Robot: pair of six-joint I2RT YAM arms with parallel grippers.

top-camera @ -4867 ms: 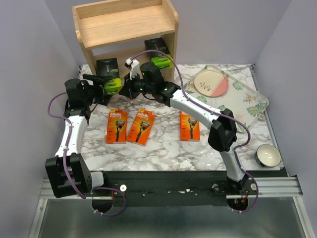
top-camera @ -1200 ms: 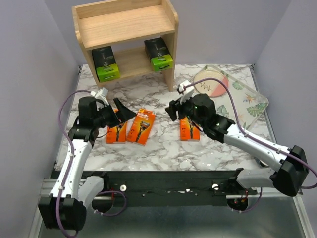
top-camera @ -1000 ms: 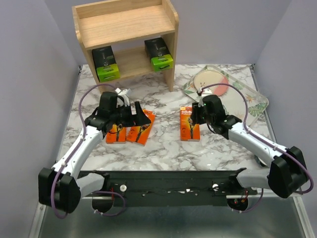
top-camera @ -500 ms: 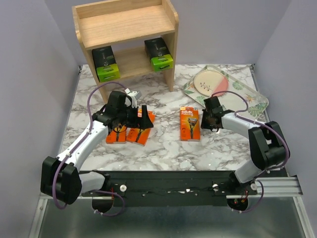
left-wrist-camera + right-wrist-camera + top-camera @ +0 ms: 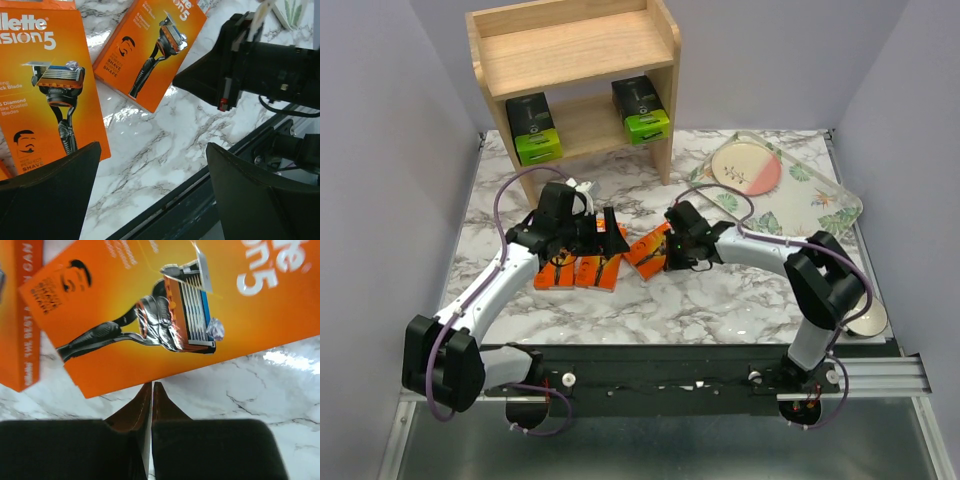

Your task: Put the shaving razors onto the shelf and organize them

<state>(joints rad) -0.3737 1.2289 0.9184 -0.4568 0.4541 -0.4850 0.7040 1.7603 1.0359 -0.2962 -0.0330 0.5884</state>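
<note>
Orange card fills the right wrist view: a tilted orange pack, flat and printed with a black-and-orange razor and a bearded face, lies askew on the marble table. The right gripper has its jaws pressed together on nothing, its tips right at that pack's near edge. Across the pack, the left gripper hangs with jaws spread wide above a second orange pack. A third orange pack lies just beside that one, on its outer side. Behind both grippers stands the pale wooden shelf. Its lower tier carries two dark packs with lime-green ends, one toward the left panel and one by the right. Beyond the right arm, a floral tray holds a pink-and-cream plate.
</note>
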